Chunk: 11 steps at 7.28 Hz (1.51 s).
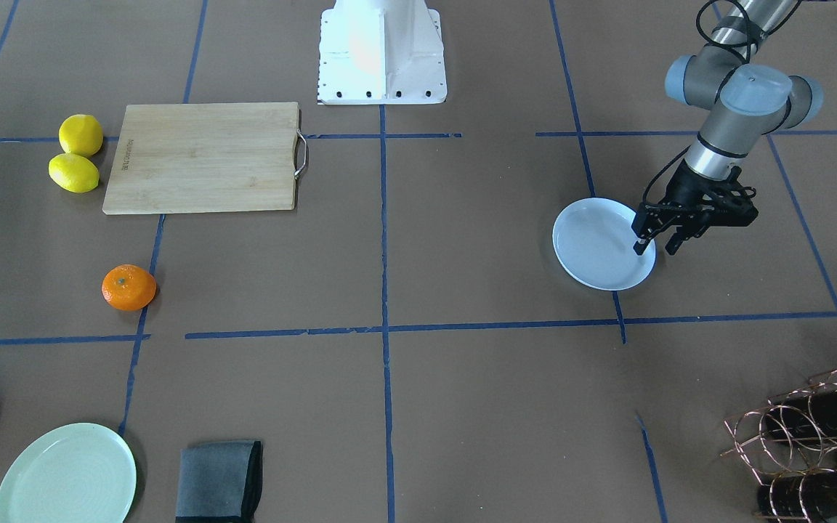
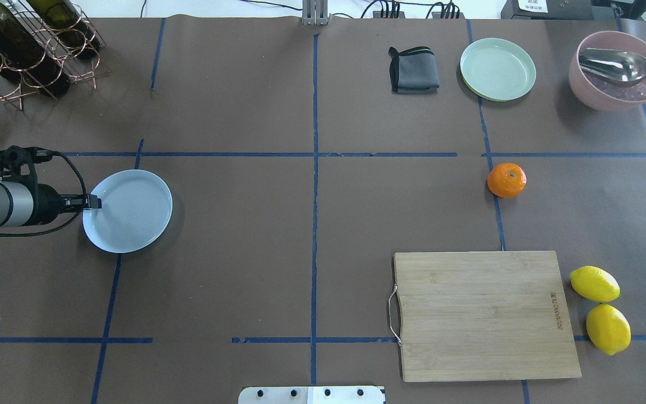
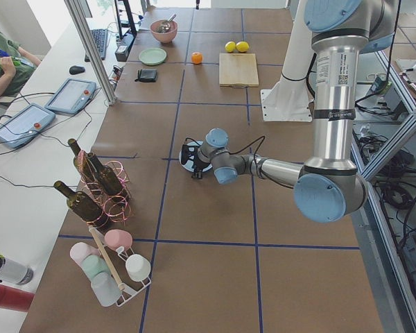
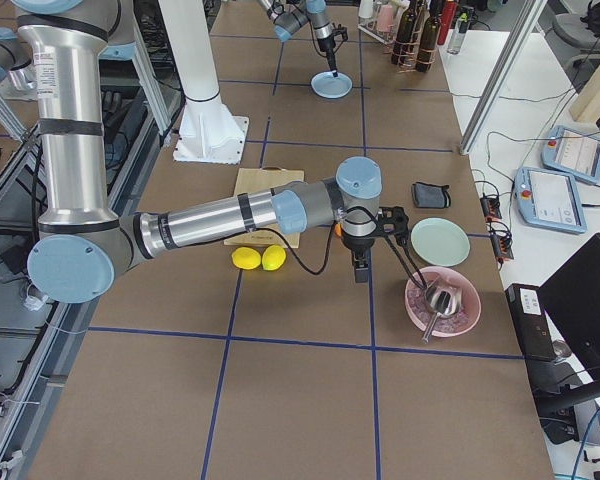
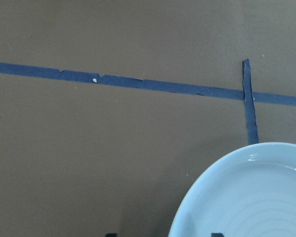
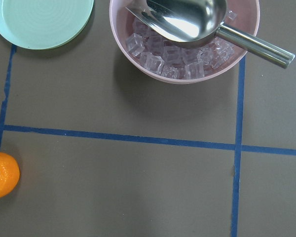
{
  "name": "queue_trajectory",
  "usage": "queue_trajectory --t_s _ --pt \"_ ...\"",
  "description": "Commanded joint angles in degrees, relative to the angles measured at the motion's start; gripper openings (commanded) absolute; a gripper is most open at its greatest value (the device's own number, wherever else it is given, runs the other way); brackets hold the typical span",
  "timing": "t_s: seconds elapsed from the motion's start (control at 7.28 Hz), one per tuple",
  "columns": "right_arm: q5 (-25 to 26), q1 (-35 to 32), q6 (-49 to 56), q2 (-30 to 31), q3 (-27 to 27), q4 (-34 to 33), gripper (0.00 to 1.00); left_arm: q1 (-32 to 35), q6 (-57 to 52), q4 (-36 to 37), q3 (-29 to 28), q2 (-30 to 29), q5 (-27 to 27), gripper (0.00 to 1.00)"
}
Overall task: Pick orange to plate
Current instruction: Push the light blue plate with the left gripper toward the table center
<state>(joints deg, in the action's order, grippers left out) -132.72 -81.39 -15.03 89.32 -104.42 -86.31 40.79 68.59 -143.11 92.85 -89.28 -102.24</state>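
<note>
Going off the rectangular wooden cutting board (image 2: pixel 483 314) with the metal handle: the small bright orange fruit (image 2: pixel 507 180) sits on the brown paper just past the board's far edge, on its own. Two yellow lemons (image 2: pixel 595 283) lie just beside the board's edge opposite the handle. Farther out, beyond the orange, there's a folded grey cloth (image 2: pixel 414 70), a pale green plate (image 2: pixel 497 69), and a pink bowl (image 2: pixel 581 84) of ice cubes with a metal scoop (image 2: pixel 614 64) in it. The round bluish-white plate (image 2: pixel 132 216) is well apart from the board, way off on its handle side. The left gripper (image 1: pixel 655 250) is right at that plate, fingers spread with the rim between them. The right gripper (image 4: pixel 361 270) hangs past the board's far edge near the orange, and its wrist covers most of the fruit in the side view. Can't tell if its fingers are apart or together.
</note>
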Motion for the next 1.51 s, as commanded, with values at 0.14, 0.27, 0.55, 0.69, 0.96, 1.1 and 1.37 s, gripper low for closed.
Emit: queue_trajectory --t_s 0.14,0.27,0.55,0.69,0.96,1.1,1.37 --pt "0.0 0.0 0.0 0.1 0.0 0.0 1.0 0.1 -0.6 0.0 1.0 0.1 -0.1 0.0" --pt "0.0 0.0 0.0 0.1 -0.1 0.0 1.0 0.1 -0.6 0.0 2.7 -0.2 -0.4 0.0" --pt "0.0 0.0 0.0 0.1 -0.1 0.0 1.0 0.1 0.2 0.7 3.6 -5.0 -0.4 0.0" --pt "0.0 0.0 -0.1 0.1 -0.1 0.0 1.0 0.1 0.9 3.0 3.3 -9.2 -0.4 0.0" --pt "0.0 0.0 -0.1 0.2 0.0 -0.1 1.0 -1.1 11.7 13.6 0.4 -23.0 -0.2 0.0" --pt "0.0 0.0 -0.1 0.2 0.1 -0.1 1.0 -4.6 15.3 18.3 -0.4 -27.7 0.1 0.0" --pt "-0.1 0.0 -0.1 0.4 0.0 -0.1 1.0 -9.7 18.5 19.2 -6.2 -34.2 6.0 0.0"
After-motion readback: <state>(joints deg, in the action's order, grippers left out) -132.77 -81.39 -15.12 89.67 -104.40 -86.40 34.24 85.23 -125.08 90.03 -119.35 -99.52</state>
